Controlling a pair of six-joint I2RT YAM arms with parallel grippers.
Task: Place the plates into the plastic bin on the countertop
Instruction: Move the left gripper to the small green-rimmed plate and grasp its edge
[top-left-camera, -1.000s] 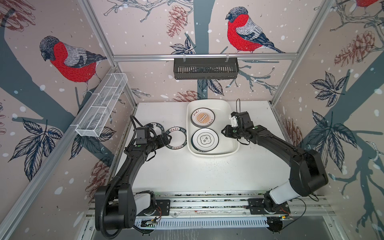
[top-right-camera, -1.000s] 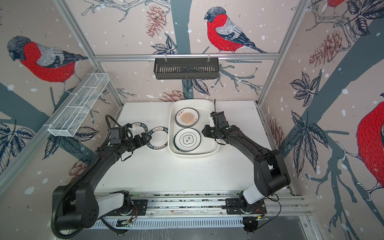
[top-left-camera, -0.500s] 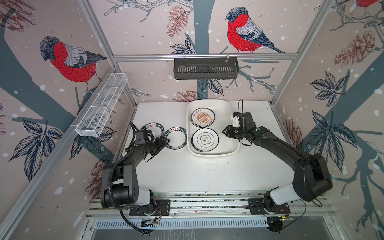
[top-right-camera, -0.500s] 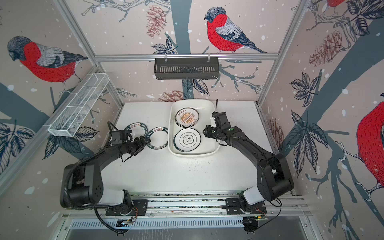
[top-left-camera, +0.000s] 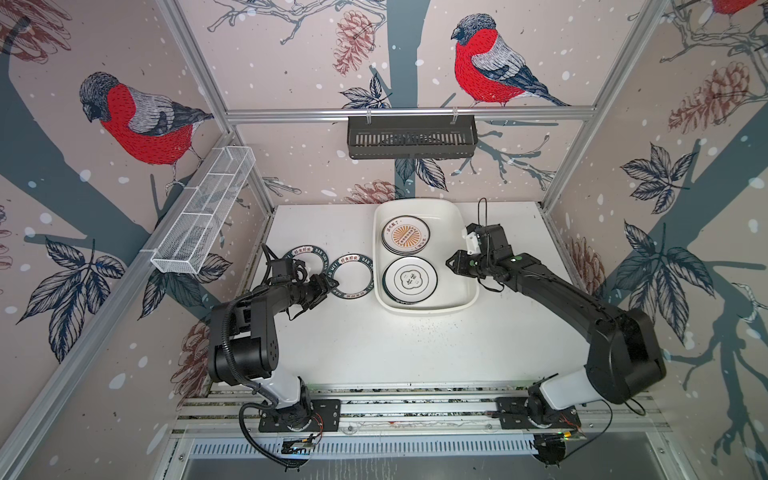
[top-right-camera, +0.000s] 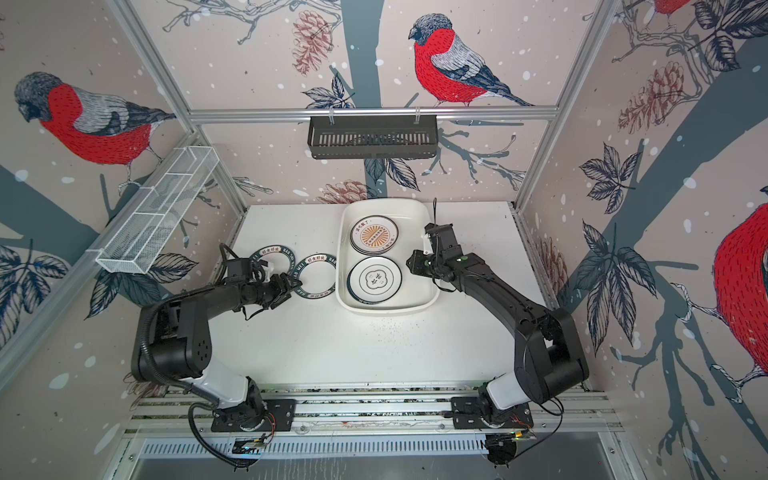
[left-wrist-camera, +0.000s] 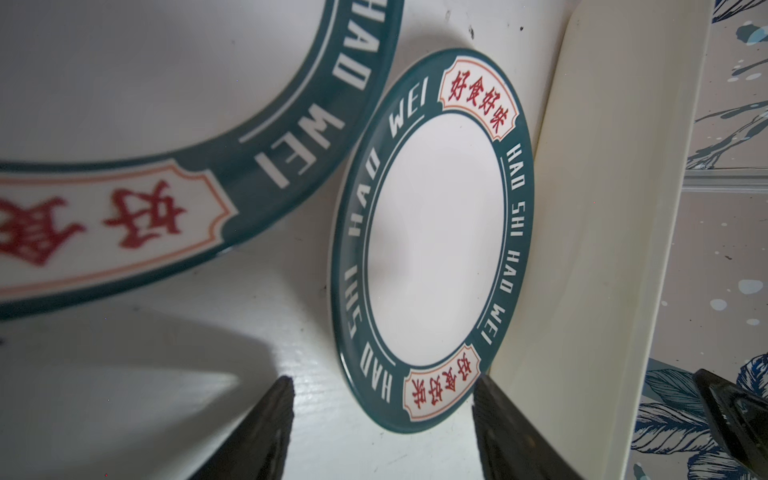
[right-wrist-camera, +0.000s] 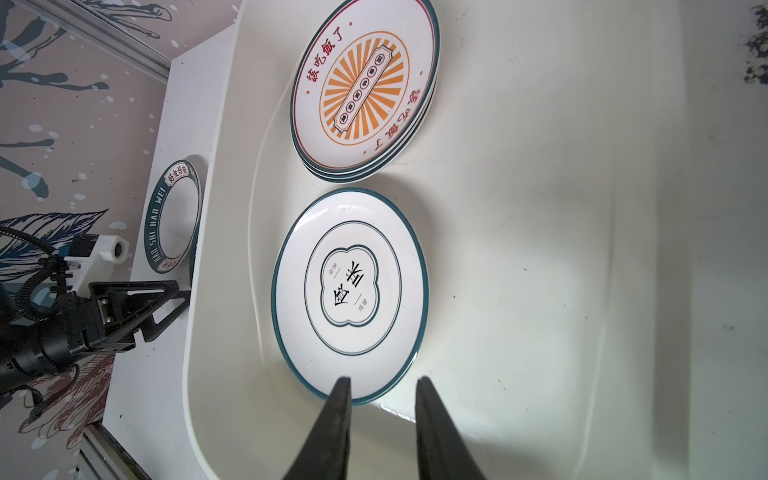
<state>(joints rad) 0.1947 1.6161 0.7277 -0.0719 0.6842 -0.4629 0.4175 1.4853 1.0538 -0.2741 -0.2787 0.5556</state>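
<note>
Plates outside the plastic bin (top-left-camera: 424, 309) number two, both dark-rimmed and lettered, lying flat on the surface (top-left-camera: 395, 345). The bin-side plate (top-left-camera: 353, 276) is the one the coming move turns on. It sits straight ahead of the left jaws, with its nearest stretch of rim right at their tips. In the left wrist view that rim shows in the gap between the two fingertips (left-wrist-camera: 278, 415).

Being round, it has no long axis to line up with, so what counts is that facing rim edge. The left jaws stand moderately wide and grip nothing. They look rolled on their side, one finger low by the surface and one above, so I judge the pinch is meant to take the rim from over and under. Whether the low finger is already beneath the edge I cannot tell.

The second lettered plate (top-left-camera: 298, 252) lies to the side of these jaws, away from the bin and partly under the left arm. It is rim to rim with the first, but I cannot tell whether they touch. The bin lies just beyond the bin-side plate from the left jaws, so the carry looks short and forward.

The right jaws hover inside the bin, narrow and empty. Their fingertips (right-wrist-camera: 340, 407) are at the near rim of the flower-outline plate (right-wrist-camera: 351, 286), and the sunburst stack (right-wrist-camera: 365, 87) lies further ahead. The left arm is plainly the nearer one.
</note>
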